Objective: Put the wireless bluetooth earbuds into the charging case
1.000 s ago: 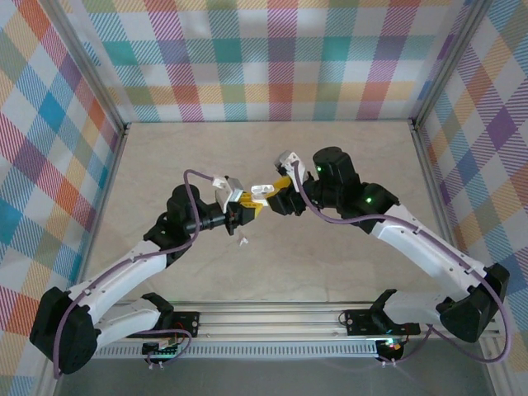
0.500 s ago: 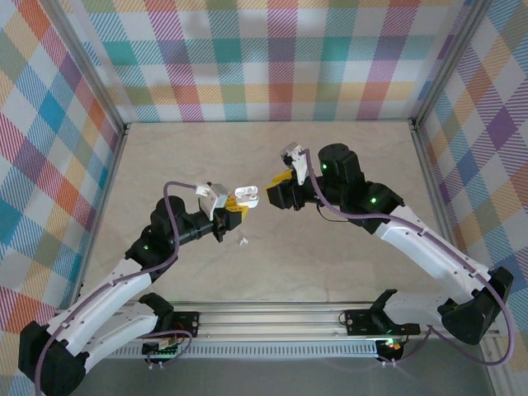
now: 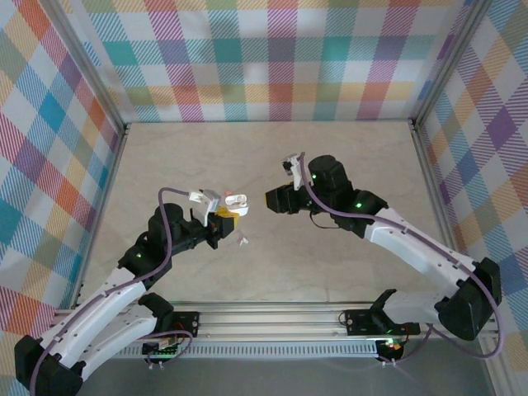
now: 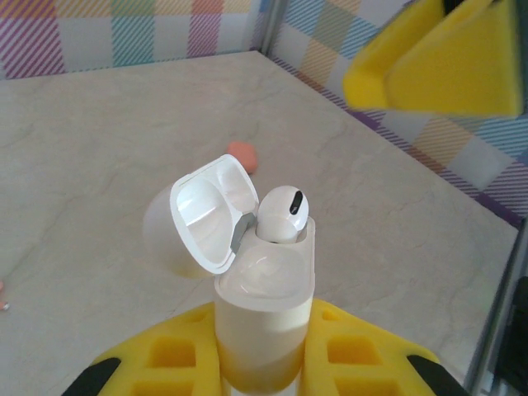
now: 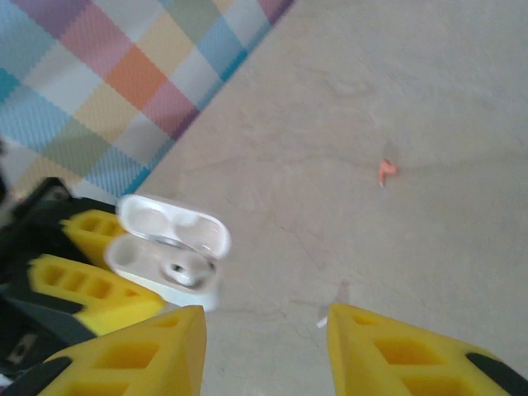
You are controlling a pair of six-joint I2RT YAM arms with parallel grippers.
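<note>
My left gripper (image 4: 264, 334) is shut on the lower body of the white charging case (image 4: 264, 289) and holds it upright above the table. The case lid (image 4: 206, 210) is flipped open. One white earbud (image 4: 283, 214) sits in a socket, its head showing above the rim. In the top view the case (image 3: 236, 200) is left of centre, and my right gripper (image 3: 271, 200) hovers just to its right. My right gripper (image 5: 266, 322) is open with nothing between its yellow fingers. A second white earbud (image 3: 243, 241) lies on the table below the case. A pinkish-orange earbud (image 5: 386, 170) lies farther off.
A round pinkish-orange thing (image 4: 242, 154) rests on the table behind the held case. The beige tabletop (image 3: 355, 157) is ringed by checked walls, with metal posts (image 3: 433, 173) at the corners. A metal rail (image 3: 272, 318) runs along the near edge.
The two grippers have drawn apart: my left arm has pulled back to the left with the open case, and my right gripper has stayed about where it was, empty.
</note>
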